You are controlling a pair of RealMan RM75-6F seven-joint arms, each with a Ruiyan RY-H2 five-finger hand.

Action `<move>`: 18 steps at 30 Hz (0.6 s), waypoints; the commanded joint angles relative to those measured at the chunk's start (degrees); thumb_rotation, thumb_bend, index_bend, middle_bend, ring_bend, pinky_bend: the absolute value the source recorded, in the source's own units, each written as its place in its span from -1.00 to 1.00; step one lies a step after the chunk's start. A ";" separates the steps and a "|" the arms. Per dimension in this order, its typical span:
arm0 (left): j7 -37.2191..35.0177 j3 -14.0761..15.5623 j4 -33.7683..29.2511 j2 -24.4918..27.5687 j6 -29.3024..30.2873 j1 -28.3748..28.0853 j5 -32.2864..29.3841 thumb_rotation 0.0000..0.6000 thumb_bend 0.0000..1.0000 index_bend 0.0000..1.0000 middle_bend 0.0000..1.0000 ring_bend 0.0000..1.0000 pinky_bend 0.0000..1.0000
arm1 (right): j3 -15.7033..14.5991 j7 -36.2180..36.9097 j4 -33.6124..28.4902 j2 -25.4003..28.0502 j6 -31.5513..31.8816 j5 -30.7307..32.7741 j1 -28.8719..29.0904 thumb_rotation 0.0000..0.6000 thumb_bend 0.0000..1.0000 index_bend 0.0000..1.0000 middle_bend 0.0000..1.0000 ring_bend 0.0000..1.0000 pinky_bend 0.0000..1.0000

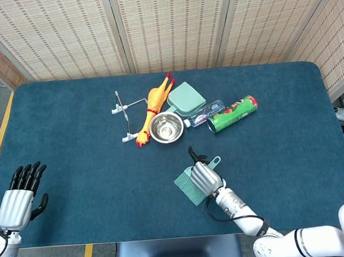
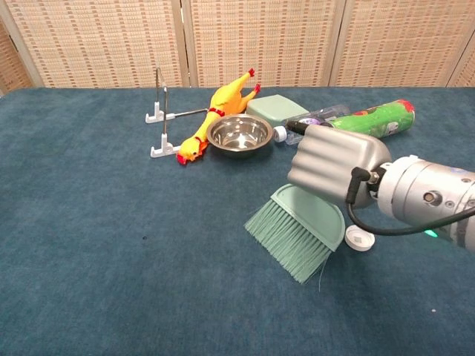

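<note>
Brush (image 2: pixel 298 228) sits in our right hand (image 2: pixel 338 165), gripped by the handle, bristles down on the blue table (image 1: pixel 72 142) near its front edge, just beside a white cap (image 2: pixel 359 238). We judge a sweeping stroke is underway; next we need steady bristle contact. Our left hand (image 1: pixel 19 197) hovers empty, fingers spread.

One pale green plastic hand brush with green bristles (image 2: pixel 300 226). One yellow rubber chicken with red comb (image 1: pixel 151 108). One round shiny steel bowl (image 1: pixel 166 128). One flat mint-green plastic dustpan (image 1: pixel 185 97). One clear plastic bottle with a purple label (image 1: pixel 205 113). One green cylindrical snack can with a red end (image 1: pixel 233 113). One white wire rack (image 1: pixel 124 115). One white round bottle cap (image 2: pixel 358 238) shows beside the brush. Two robot hands: left robot hand (image 1: pixel 18 197), right robot hand (image 1: pixel 205 175).
</note>
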 commanded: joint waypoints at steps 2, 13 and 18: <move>0.09 0.07 -0.01 -0.05 -0.14 -0.02 0.00 1.00 -0.06 -1.00 -1.00 -1.00 -0.88 | -2.34 -5.43 -0.79 -0.95 4.41 4.49 2.61 1.00 -0.15 0.84 0.47 -0.23 -0.89; 0.91 0.28 0.34 -0.72 -0.55 -0.08 0.01 1.00 -0.06 -1.00 -1.00 -1.00 -0.88 | -7.04 -9.07 -0.86 1.48 10.92 9.30 4.32 1.00 -0.15 0.84 0.47 -0.23 -0.89; 1.30 -0.03 0.11 -0.65 -1.30 -0.57 -0.31 1.00 -0.06 -1.00 -1.00 -1.00 -0.88 | -9.33 -7.96 0.28 2.91 11.91 10.71 4.27 1.00 -0.15 0.84 0.47 -0.23 -0.89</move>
